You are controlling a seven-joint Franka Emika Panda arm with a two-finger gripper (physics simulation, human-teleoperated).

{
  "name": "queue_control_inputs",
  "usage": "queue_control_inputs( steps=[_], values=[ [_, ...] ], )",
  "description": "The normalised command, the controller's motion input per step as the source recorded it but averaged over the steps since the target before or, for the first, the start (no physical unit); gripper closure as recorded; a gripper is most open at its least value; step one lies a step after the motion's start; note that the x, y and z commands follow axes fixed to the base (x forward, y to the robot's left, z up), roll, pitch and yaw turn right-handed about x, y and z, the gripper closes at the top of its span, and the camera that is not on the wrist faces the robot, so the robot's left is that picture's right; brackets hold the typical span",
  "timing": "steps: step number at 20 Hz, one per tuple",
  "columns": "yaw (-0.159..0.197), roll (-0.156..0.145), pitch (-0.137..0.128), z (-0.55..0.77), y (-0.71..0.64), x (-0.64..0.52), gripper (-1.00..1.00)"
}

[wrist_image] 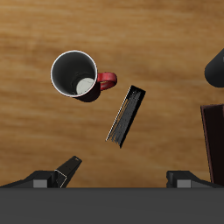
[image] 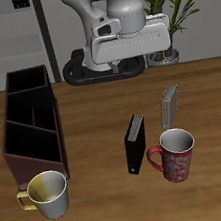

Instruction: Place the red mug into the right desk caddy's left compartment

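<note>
Yellow-olive mug by right desk caddy — red mug apart.

No readable text or labels, seemingly, anywhere.

Warm brown wooden table with visible grain fills most of the scene. Behind it there's a potted green plant, plus what looks like dark shelving against a pale wall.
</note>
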Motion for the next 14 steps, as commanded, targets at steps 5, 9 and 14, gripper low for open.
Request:
queue_control_inputs(
  steps=[5, 9, 14],
  values=[
    [0.023, 0.026, 0.0, -0.03, 0.6, 0.47, -1.0],
    [0.01, -0.021, -0.02, -0.1, 0.4, 0.44, -1.0],
    [0.003, 0.019, -0.015, -0.09, 0.2, 0.29, -1.0]
  ],
)
